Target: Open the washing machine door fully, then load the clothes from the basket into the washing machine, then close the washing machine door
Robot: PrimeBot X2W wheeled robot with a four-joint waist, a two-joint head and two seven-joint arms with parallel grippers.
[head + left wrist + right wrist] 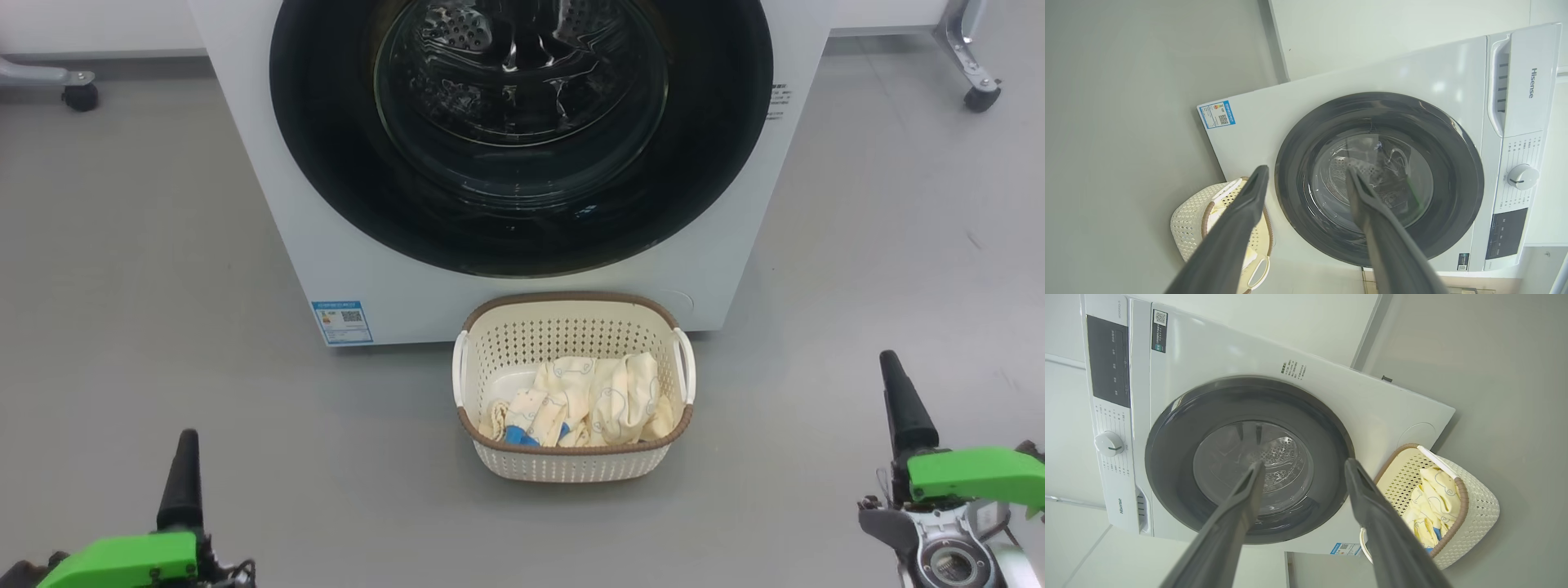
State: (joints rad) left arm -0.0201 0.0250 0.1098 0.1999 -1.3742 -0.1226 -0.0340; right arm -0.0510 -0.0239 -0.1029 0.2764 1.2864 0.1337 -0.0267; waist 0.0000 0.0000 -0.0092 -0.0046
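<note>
Head view. Washing machine [326,245], a white front-loader, at 12 o'clock. Washing machine door [326,122] is shut, its glossy black rim flush to the front and the steel drum visible through the glass. Blue label [342,322] on the machine's lower corner, at 9 o'clock of the basket [571,298]. The basket stands on the grey floor [122,286] just in front of the machine, at 6 o'clock of the door. Clothes [604,396] lie inside it, cream-yellow with blue trim, bunched toward the near wall.

Left tool [1306,170]: low at 7 o'clock of the head view. 1 dark finger [181,478] shows there, pointing to 12 above a green housing [122,559]. In the left wrist view its 2 fingers are spread wide apart, empty, and aimed at the door.

Right tool [1303,462]: at 4 o'clock of the head view, higher in frame than the left, finger pointing to 12. In the right wrist view its fingers are apart, empty, and aimed at the door, with the basket at 4 o'clock.

Both arms are held back, well apart from machine and basket.
</note>
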